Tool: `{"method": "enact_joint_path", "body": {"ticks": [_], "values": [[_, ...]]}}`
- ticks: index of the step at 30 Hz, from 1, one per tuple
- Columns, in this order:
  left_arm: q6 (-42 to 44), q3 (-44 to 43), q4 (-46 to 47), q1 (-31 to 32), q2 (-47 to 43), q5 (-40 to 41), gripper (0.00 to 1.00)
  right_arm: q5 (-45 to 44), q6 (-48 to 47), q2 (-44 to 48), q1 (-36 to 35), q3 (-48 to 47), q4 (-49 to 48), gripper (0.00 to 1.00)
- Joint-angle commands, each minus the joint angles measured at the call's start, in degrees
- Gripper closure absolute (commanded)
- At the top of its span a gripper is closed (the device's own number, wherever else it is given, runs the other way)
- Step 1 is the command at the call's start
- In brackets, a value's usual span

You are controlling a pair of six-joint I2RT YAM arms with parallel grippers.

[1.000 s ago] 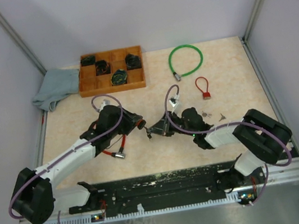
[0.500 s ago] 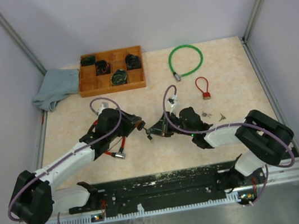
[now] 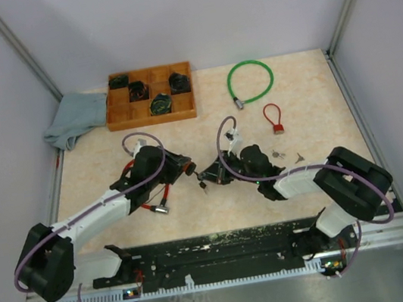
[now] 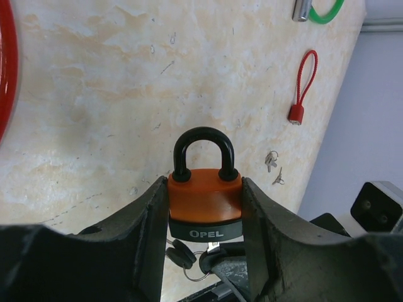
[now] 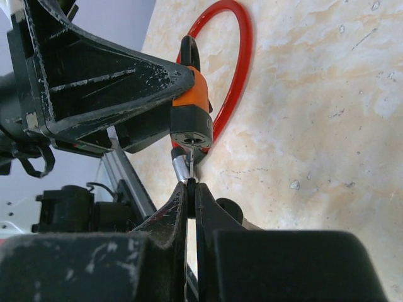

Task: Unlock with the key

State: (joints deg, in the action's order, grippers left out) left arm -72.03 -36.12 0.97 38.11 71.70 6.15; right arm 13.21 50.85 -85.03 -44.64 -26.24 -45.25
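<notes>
Key [image 5: 190, 165] mostly hidden in right claw [image 5: 191, 185]

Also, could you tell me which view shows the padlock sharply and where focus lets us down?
Left wrist: the orange padlock is sharp, OPEL lettering legible, no glare. Right wrist: the key at its keyhole is crisp, the near foreground dark and soft. Top external: evenly lit, both too small to resolve.
</notes>
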Motion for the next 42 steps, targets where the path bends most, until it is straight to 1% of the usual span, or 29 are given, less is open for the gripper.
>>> {"method": "enact_joint_path", "body": {"ticks": [1, 4, 8, 12, 16, 18, 23, 26, 29, 31, 36, 39, 42], "values": [[-2.0, 1.3, 3.4, 2.0, -1.5, -9.3, 1.0, -2.8, 6.5, -0.9, 2.0, -1.4, -16.3, 1.0], [-0.8, 0.5, 2.0, 2.5, -2.7, -8.1, 1.0, -3.8, 4.6, -0.4, 1.9, -3.1, -10.1, 1.0], [-0.3, -0.5, -1.1, 2.6, -2.5, -5.6, 1.0, -3.7, 4.5, 0.2, 1.9, -2.8, -9.5, 1.0], [-0.3, -2.2, -4.6, 2.2, -0.8, -1.7, 1.0, -0.7, 3.1, 0.6, 1.9, -2.8, -6.5, 1.0], [1.4, -6.8, -9.7, 1.2, 1.6, 1.3, 1.0, 2.8, 1.6, 1.9, 1.7, -1.5, -4.0, 1.0], [2.2, -9.5, -12.9, 0.9, 3.2, 2.4, 1.0, 1.9, -0.8, 4.0, 1.2, -1.4, -0.2, 1.0], [3.9, -13.2, -16.9, 0.7, 5.8, 3.5, 1.0, -2.7, -7.7, 8.0, -0.3, -2.7, 9.7, 1.0], [4.8, -16.1, -21.1, 0.4, 8.2, 4.8, 1.0, -1.6, -11.1, 9.1, -0.7, -4.2, 13.6, 1.0], [6.4, -18.3, -22.8, 0.1, 10.5, 5.1, 1.0, 0.1, -12.9, 9.6, -1.0, -4.6, 14.4, 1.0], [7.9, -20.5, -24.0, -0.1, 12.6, 4.5, 1.0, -0.6, -15.3, 10.1, -1.5, -4.6, 16.3, 1.0], [10.4, -29.0, -33.9, -0.1, 20.3, 4.8, 1.0, -3.4, -22.2, 11.6, -2.2, -3.4, 19.1, 1.0], [11.6, -31.5, -35.9, -0.1, 24.9, 4.1, 0.95, -3.6, -23.8, 12.2, -2.2, -2.5, 19.0, 1.0], [12.7, -32.5, -36.1, -0.1, 28.4, 2.8, 0.89, -4.7, -25.1, 12.6, -2.3, -1.9, 18.9, 1.0]]}}
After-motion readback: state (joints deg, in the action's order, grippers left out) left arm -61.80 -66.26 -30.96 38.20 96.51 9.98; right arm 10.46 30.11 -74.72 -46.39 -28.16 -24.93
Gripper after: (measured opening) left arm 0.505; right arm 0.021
